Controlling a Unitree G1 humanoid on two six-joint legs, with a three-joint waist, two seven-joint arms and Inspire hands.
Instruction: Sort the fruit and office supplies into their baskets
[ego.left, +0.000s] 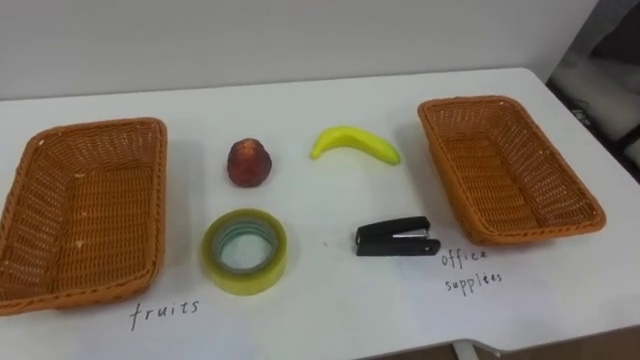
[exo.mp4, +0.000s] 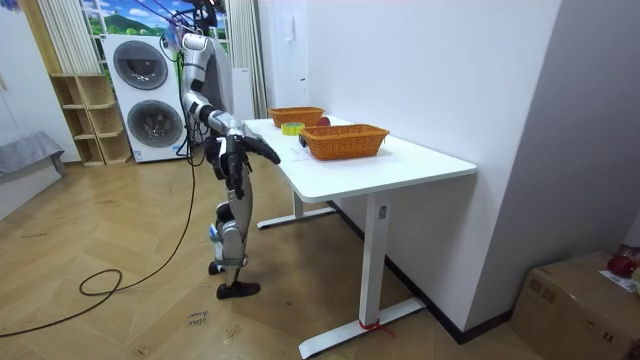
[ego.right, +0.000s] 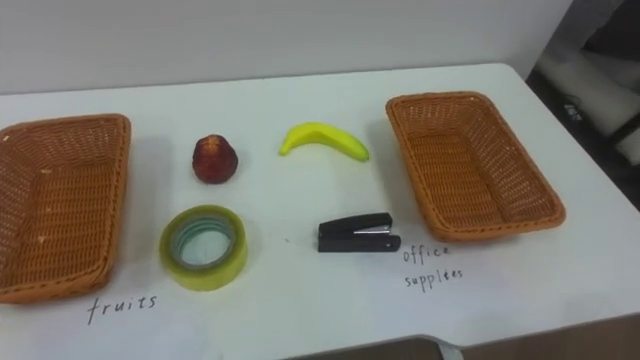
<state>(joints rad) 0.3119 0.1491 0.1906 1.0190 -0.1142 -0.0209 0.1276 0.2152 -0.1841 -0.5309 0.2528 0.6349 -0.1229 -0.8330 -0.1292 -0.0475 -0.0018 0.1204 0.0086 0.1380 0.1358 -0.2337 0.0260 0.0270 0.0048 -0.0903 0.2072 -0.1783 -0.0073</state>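
The red fruit (ego.left: 248, 162) sits just right of the fruits basket (ego.left: 90, 215), so the right hand (exo.mp4: 266, 150), its fingers outside both eye views, should probably grasp it from above, clear the tape roll (ego.left: 245, 251) beside that basket, and lift over the rim.

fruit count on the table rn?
2. A red fruit lies right of the left basket, behind the tape roll. A banana lies left of the right basket, behind the stapler. Both baskets' insides are in full view, so none looks hidden.
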